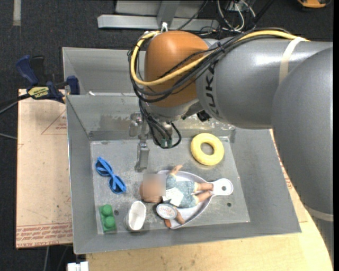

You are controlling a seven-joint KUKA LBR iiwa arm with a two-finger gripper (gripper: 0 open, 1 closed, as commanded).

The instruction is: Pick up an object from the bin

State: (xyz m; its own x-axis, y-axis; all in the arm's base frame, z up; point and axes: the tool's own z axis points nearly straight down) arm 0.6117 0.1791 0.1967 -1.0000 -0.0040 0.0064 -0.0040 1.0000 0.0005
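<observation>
A dark floor [37,32] shows behind the bin [100,74] and at the far left; it looks like speckled carpet, though the weave is hard to make out. Beyond the bin's far side a flat grey plate [132,21] rests on the floor, with a tangle of black cables [238,13] beside it. A thin black wire [8,108] crosses the floor at the left edge. The light is even, with soft shadows.
</observation>
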